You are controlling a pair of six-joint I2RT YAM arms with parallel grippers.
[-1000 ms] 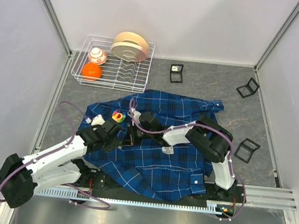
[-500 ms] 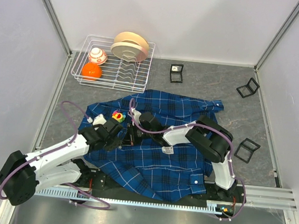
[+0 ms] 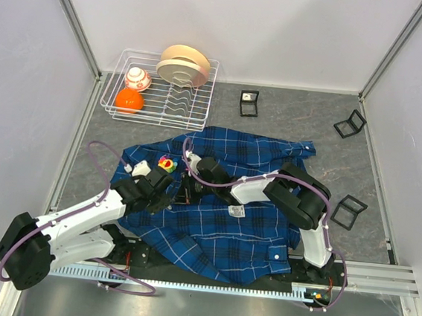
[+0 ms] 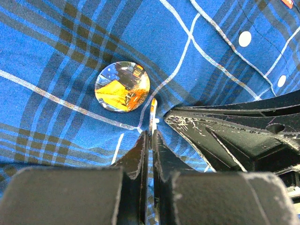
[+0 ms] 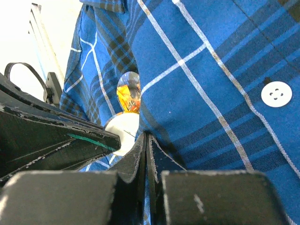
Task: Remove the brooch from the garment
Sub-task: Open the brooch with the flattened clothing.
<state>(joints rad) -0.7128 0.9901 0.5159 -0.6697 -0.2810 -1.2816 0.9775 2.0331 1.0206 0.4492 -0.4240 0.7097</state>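
The garment (image 3: 244, 206), a dark-blue plaid shirt, lies spread on the table. The brooch (image 4: 122, 86) is a round glossy orange-and-blue badge on the cloth, just ahead-left of my left gripper (image 4: 151, 133). That gripper is shut on a round disc, with a thin white-and-orange edge at its tips. My right gripper (image 5: 146, 136) is shut on a shirt fold beside the brooch (image 5: 129, 91); the white disc (image 5: 123, 133) in my left gripper is beside it. In the top view both grippers, left (image 3: 169, 193) and right (image 3: 185, 193), meet near a small colourful round spot (image 3: 167, 164), likely the brooch.
A white wire rack (image 3: 200, 119) at the back left holds plates, an orange ball and a white-and-orange bowl. Small black frames stand at the back (image 3: 249, 103), back right (image 3: 349, 124) and right (image 3: 348, 211). White shirt buttons (image 5: 276, 94) lie near my right gripper.
The left arm has edged slightly forward. Both grippers stay shut at the same spot.
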